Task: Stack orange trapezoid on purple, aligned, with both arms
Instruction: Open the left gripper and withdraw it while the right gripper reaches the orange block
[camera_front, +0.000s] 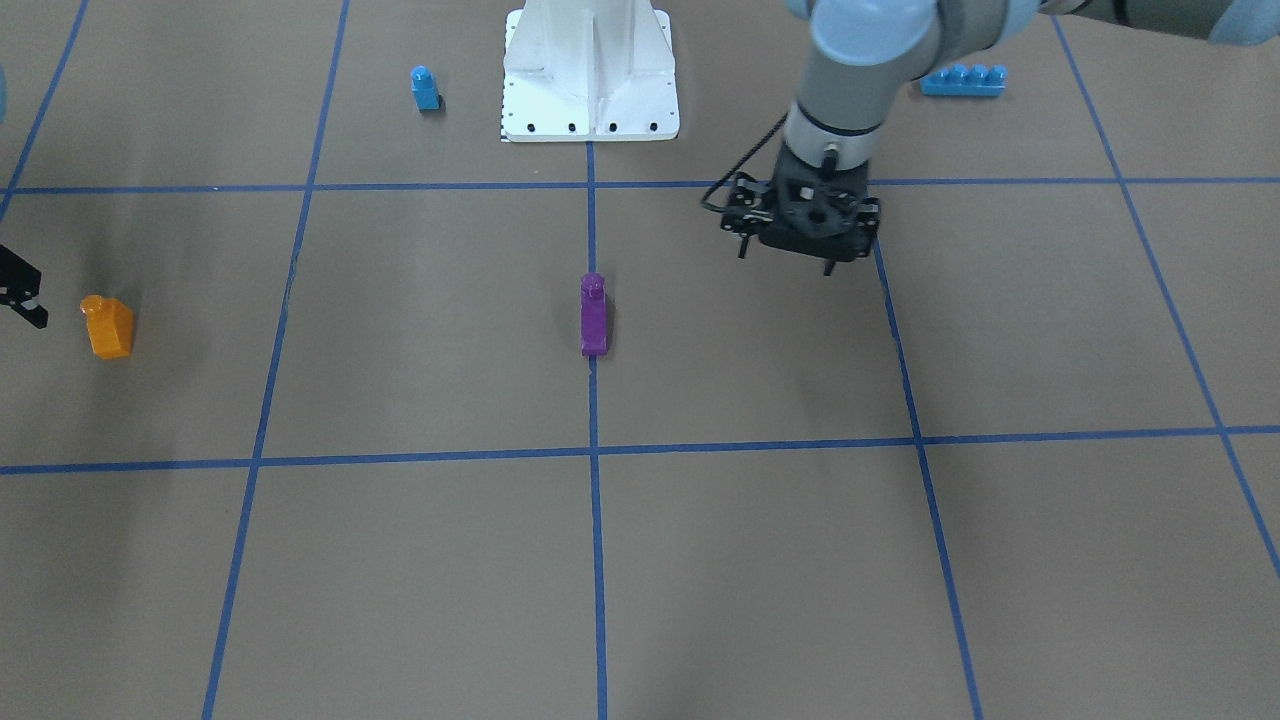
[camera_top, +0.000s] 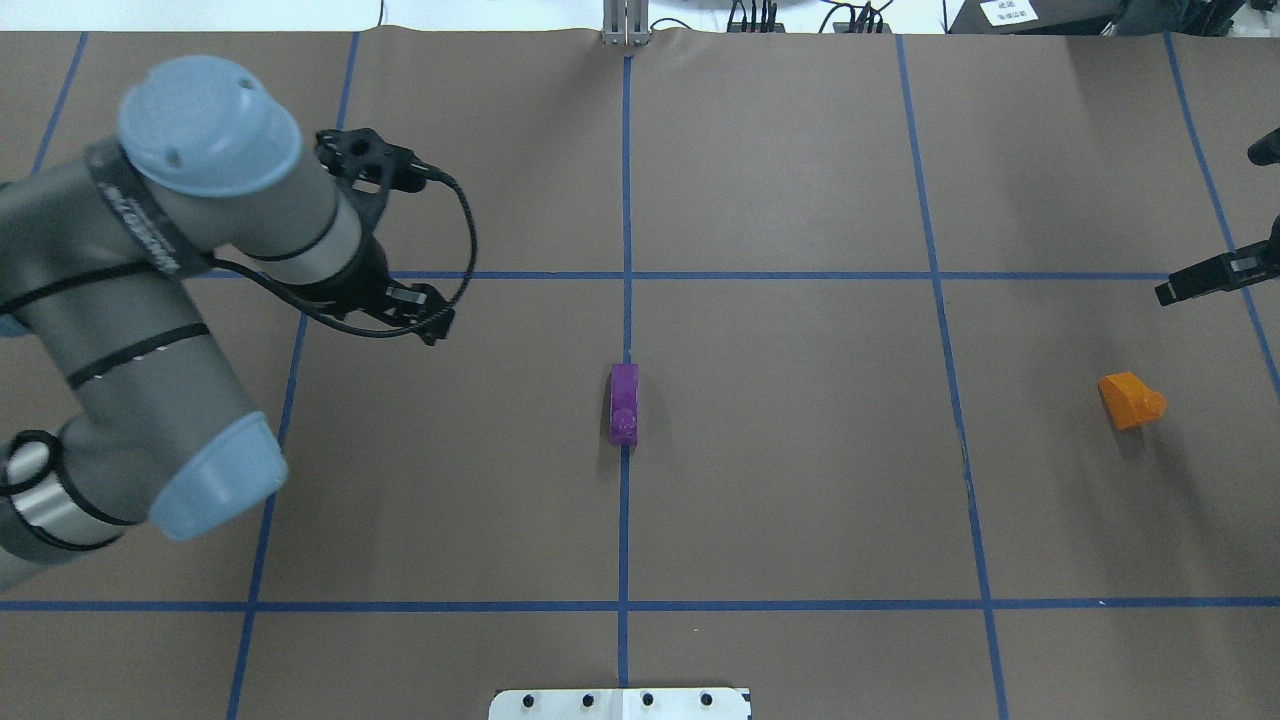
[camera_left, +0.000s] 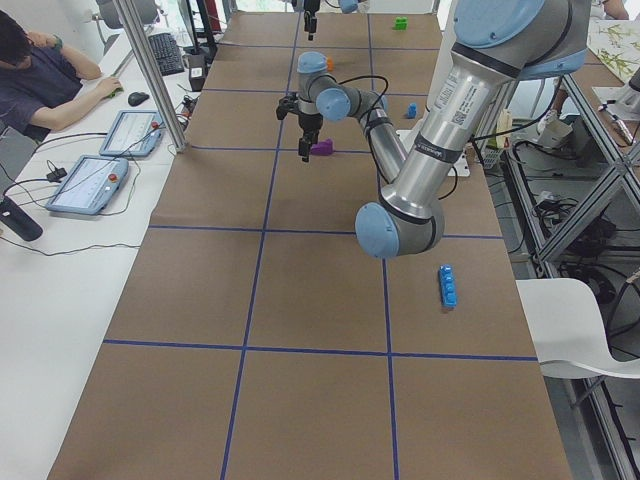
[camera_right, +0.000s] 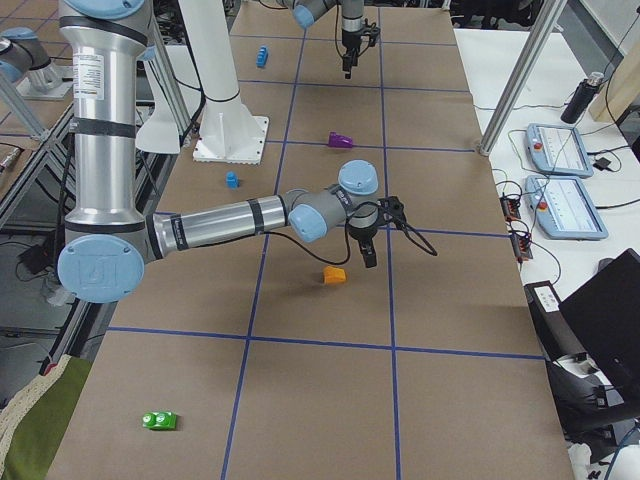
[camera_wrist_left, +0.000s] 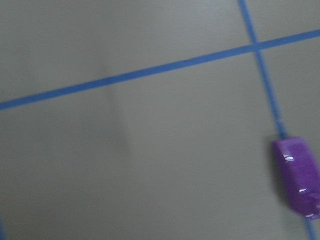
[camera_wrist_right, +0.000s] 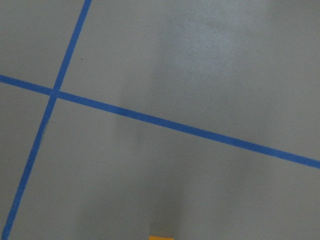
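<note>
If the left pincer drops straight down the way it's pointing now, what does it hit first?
The left pincer would likely meet bare brown paper; the purple block sits off to one side. Depth unclear.

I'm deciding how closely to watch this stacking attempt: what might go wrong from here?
Orange block sits skewed to the tape lines while purple lies along one, so it likely needs turning to align. Left gripper hangs off to purple's side, not holding it; pressing orange on could shove purple. Both blocks look glossy and may slip.

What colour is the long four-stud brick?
The brick is blue, clearest in the front-facing view.
</note>
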